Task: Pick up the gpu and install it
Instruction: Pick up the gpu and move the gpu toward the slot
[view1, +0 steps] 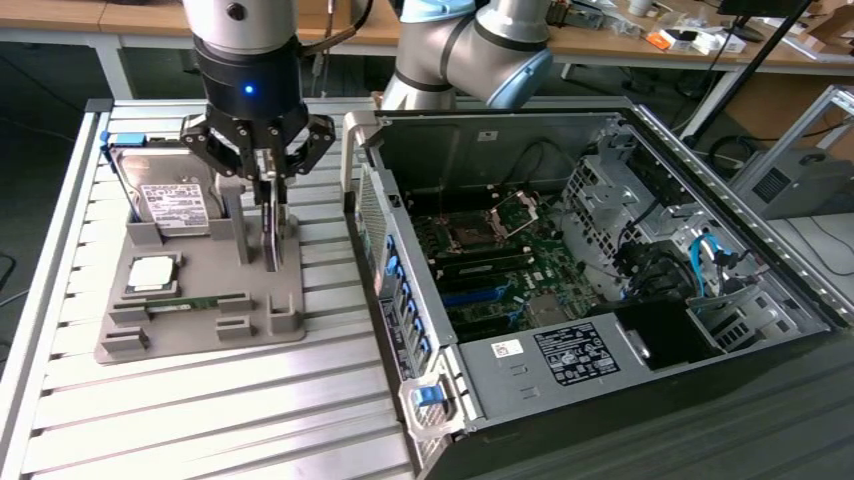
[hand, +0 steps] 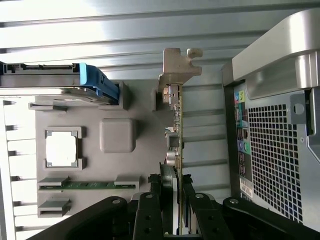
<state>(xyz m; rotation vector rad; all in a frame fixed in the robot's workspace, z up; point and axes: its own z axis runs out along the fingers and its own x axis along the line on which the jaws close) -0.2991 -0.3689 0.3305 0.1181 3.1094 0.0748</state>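
As the gripper (view1: 271, 176) hangs upper left, its fingers (view1: 254, 160) clamp the gpu (view1: 275, 235).
Card on edge above the grey holder (view1: 200, 335), hard drive (view1: 171, 205) beside it, open case (view1: 454, 150) on the exterior view's right.

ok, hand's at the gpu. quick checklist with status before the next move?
1. Hand lined up on the gpu: ok, the card's edge runs straight into it in the wrist view.
2. gpu upright above the gray fixture: ok, already lifted.
3. Firm hold on the gpu: ok, the fingers are closed on it.
4. Room around the card: ok, the hard drive stands apart, to the exterior view's left.
5. Computer case open: ok, the motherboard is exposed.
6. Target slot free: cannot tell.
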